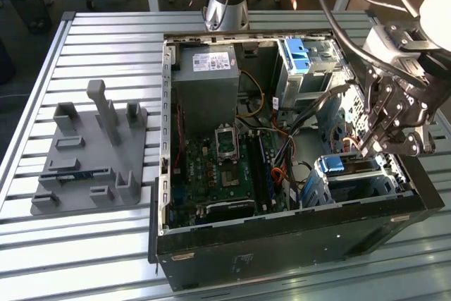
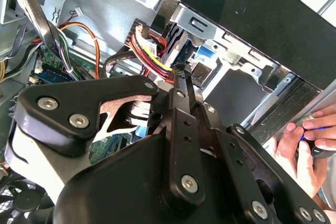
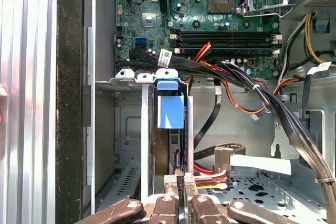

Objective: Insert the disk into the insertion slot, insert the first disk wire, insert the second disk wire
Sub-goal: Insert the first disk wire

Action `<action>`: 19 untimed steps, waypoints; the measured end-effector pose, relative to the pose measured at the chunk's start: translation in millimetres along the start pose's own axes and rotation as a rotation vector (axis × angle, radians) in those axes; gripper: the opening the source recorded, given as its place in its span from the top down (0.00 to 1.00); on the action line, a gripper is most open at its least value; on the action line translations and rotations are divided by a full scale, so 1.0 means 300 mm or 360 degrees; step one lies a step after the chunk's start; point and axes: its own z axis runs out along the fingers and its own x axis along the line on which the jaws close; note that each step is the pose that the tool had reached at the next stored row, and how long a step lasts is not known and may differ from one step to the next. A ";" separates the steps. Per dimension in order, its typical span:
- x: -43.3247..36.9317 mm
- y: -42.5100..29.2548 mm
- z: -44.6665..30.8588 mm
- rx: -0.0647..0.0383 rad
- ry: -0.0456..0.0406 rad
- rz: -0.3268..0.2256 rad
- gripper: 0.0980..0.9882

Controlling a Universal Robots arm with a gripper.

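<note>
Claw (image 1: 366, 149) points straight down, pinching the disk wire (image 3: 211, 176).

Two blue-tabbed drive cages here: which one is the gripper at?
The insertion slot holding the disk; the gripper hovers right by it. The taller cage stands apart.

I am looking at the disk (image 1: 330, 166) (image 3: 170, 106) sitting on edge inside the insertion slot (image 1: 320, 189) (image 3: 127, 129), its blue tab sticking up at the motherboard end. The silver sheet-metal slot is standing in the case corner at the exterior view's right. A red, yellow and black disk wire (image 3: 211, 174) is reaching toward the disk's other end; I cannot tell whether it is seated.
</note>
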 end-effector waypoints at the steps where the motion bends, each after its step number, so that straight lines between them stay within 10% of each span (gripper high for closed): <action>1: 0.000 0.000 0.001 0.0000 0.0000 0.0000 0.93; 19: 0.002 -0.001 0.023 0.0000 0.0000 -0.0013 0.93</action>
